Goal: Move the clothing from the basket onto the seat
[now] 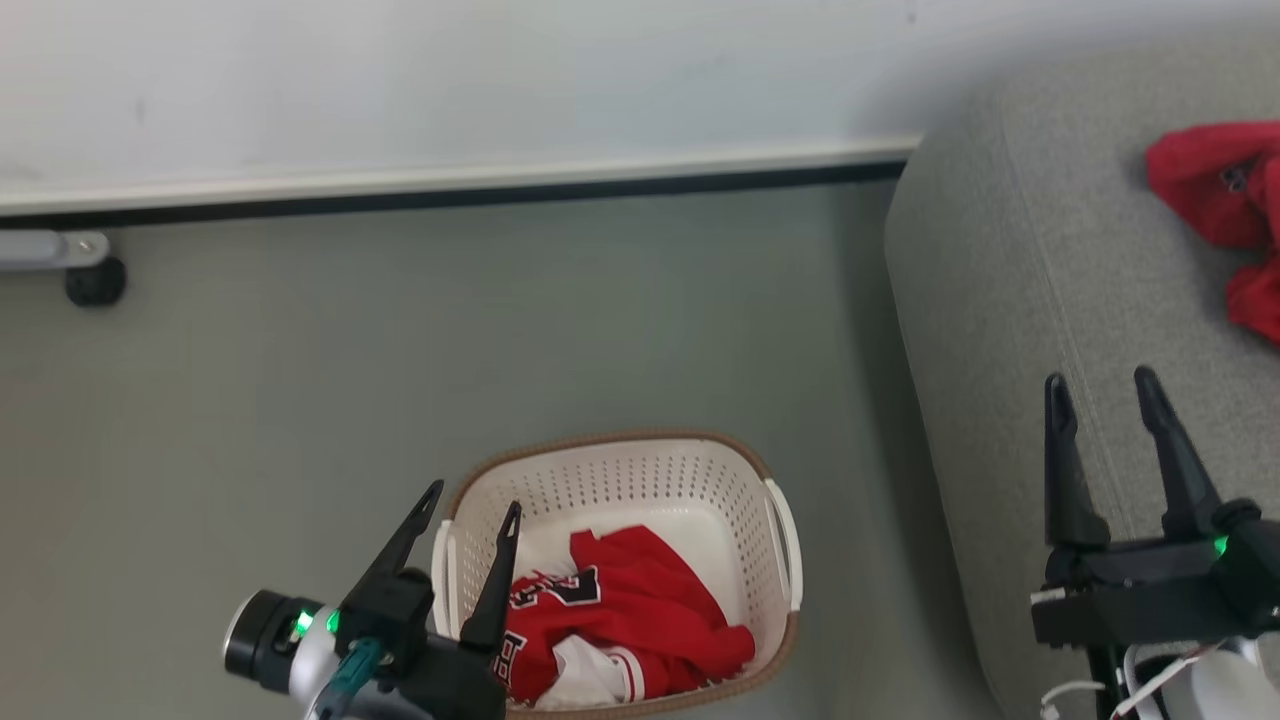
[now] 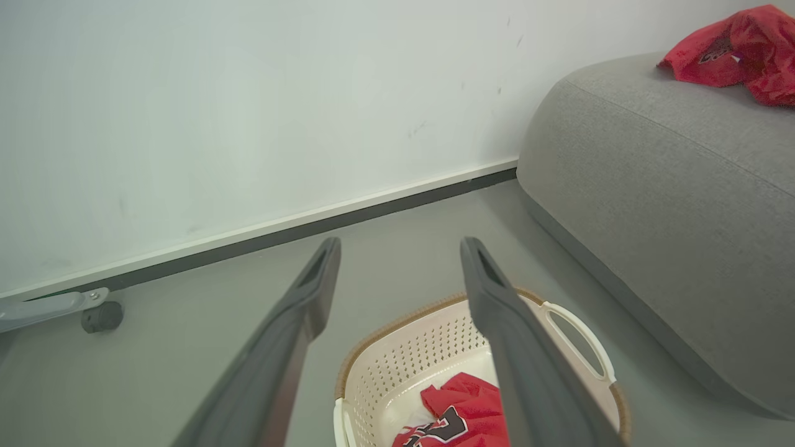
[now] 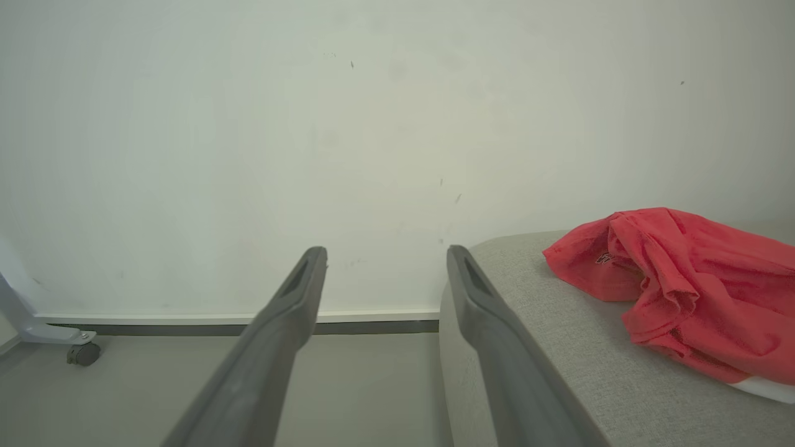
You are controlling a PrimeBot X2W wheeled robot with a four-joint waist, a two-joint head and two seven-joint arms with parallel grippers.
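Observation:
The cream perforated basket (image 1: 640, 470) with a brown rim stands on the floor and holds a crumpled red jersey (image 1: 640, 610) showing a black-and-white number. My left gripper (image 1: 474, 498) hangs open above the basket's left rim with nothing between its fingers; the left wrist view looks past those fingers onto the basket (image 2: 577, 329) and jersey (image 2: 463, 413). The grey sofa (image 1: 1010, 280) fills the right side, with another red jersey (image 1: 1215, 190) lying on it. My right gripper (image 1: 1100, 385) is open and empty over the sofa's front, left of that jersey (image 3: 689, 292).
A white wall with a pale skirting board (image 1: 450, 180) runs along the back. A grey bracket with a black caster (image 1: 95, 282) sits at the far left by the wall. Grey floor (image 1: 450, 330) lies between basket, wall and sofa.

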